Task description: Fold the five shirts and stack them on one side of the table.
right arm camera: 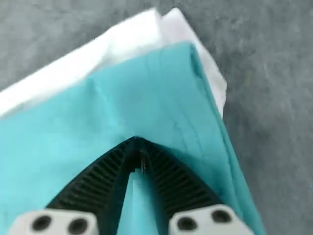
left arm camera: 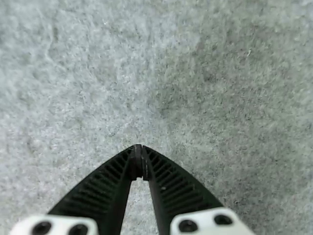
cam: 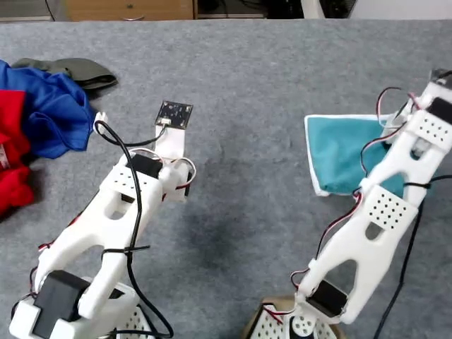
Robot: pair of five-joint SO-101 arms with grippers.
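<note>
since the unfolded shirts (cam: 42,120) lie heaped at the counter's (cam: 247,78) left edge, my left hand (left arm camera: 138,166), closed and empty, sits nearer than my right hand (right arm camera: 137,152), closed over the folded teal shirt (cam: 342,152)

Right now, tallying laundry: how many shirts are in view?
5: red, blue and green heaped at left; teal on white at right. More could hide under the heap.
</note>
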